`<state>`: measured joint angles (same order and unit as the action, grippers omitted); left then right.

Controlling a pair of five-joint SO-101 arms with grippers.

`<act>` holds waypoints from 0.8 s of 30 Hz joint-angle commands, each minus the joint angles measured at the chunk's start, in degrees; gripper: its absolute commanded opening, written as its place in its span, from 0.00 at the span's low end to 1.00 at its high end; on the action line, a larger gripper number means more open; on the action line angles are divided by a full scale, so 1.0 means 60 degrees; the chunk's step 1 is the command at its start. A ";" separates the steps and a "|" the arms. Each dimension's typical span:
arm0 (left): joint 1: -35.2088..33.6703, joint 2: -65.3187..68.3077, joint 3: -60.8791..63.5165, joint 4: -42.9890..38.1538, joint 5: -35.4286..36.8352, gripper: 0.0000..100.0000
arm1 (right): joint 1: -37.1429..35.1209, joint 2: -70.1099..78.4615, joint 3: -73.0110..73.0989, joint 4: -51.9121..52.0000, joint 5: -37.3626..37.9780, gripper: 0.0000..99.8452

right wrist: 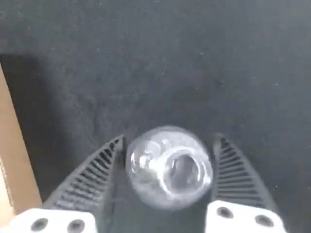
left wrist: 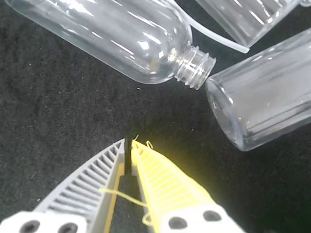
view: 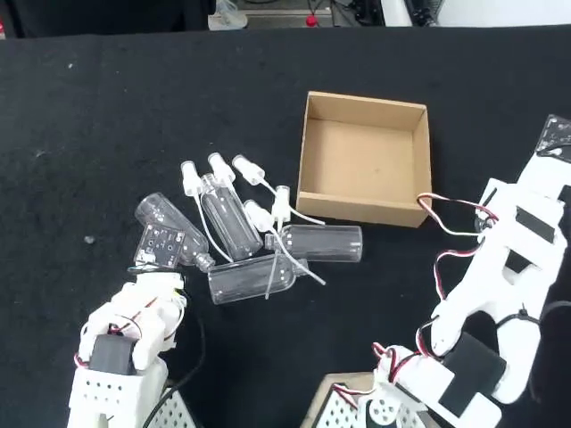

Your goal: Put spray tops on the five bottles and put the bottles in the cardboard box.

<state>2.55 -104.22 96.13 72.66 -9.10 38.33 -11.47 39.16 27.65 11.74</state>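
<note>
Left gripper (left wrist: pixel 130 154): jaws closed, empty. Uncapped bottle (left wrist: pixel 126 39) lies just ahead of tips. Right gripper (right wrist: pixel 168 141): jaws are opening around 2nd bottle (right wrist: pixel 169 172), box (right wrist: pixel 14 160) beside them. I'd steady its neck, then open left for 1 spray top (view: pixel 190 176).

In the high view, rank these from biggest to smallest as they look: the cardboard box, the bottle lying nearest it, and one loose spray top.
1. cardboard box
2. bottle nearest the box
3. spray top
None look alike.

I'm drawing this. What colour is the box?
The cardboard box is plain light brown, best seen in the high view.
</note>
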 commanded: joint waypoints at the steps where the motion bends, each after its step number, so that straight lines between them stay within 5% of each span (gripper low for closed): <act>1: 0.0081 -0.0059 0.0198 0.0044 0.0088 0.03 | -0.0176 -0.0066 -0.0300 0.0015 -0.0044 0.27; 24: 0.0081 -0.0059 0.0198 0.0044 0.0088 0.03 | -0.0190 -0.0051 -0.0051 0.0337 -0.0044 0.27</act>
<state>2.55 -104.22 96.13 72.66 -9.10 38.33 -11.03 39.16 29.67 11.74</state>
